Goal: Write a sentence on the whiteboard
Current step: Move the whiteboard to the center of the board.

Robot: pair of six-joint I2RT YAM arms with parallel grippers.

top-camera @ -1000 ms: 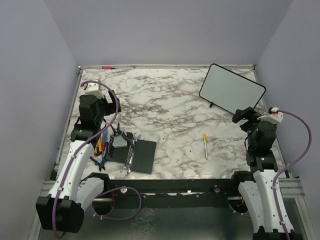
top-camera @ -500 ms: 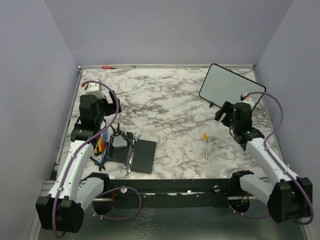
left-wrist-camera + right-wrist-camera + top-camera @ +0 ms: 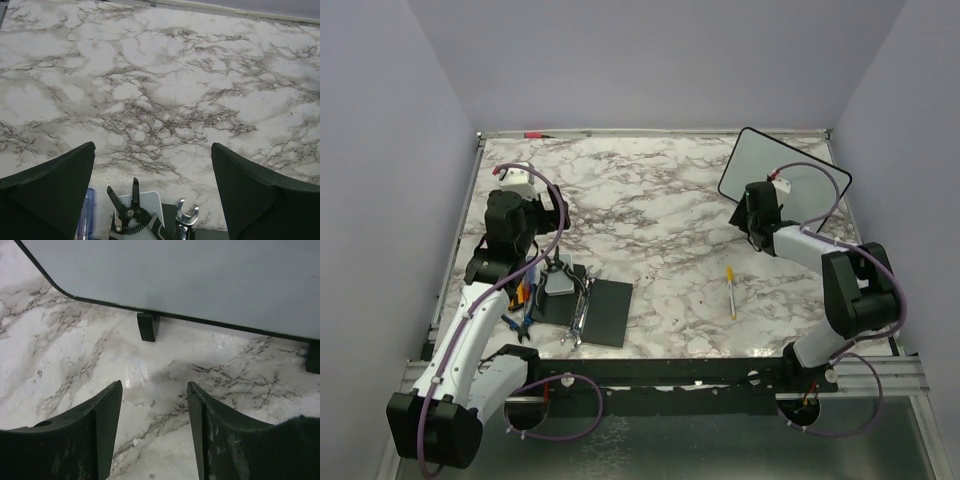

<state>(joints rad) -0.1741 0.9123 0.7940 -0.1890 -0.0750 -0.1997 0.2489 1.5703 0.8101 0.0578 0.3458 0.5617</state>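
Observation:
The whiteboard [image 3: 775, 165] stands propped at the back right, black-framed, and no sentence shows on its white surface [image 3: 175, 270]. My right gripper [image 3: 750, 222] hovers low at the board's lower left edge. In the right wrist view it is open [image 3: 154, 384] over bare marble, facing a small black prop stand [image 3: 148, 326]. A yellow marker [image 3: 730, 291] lies on the table right of centre, apart from both grippers. My left gripper [image 3: 545, 205] hangs wide open [image 3: 152, 145] above the tool pile at the left, with nothing between its fingers.
A flat black square pad [image 3: 605, 310] lies at the front left with wrenches [image 3: 578, 312] beside it. Wire strippers [image 3: 125, 212], a wrench head [image 3: 186, 217] and a blue handle [image 3: 86, 215] sit under the left gripper. Walls close in on the left, back and right.
The right arm has swung from the table's right edge forward and left to the whiteboard's lower left edge, and its jaws have narrowed. The left arm has shifted slightly.

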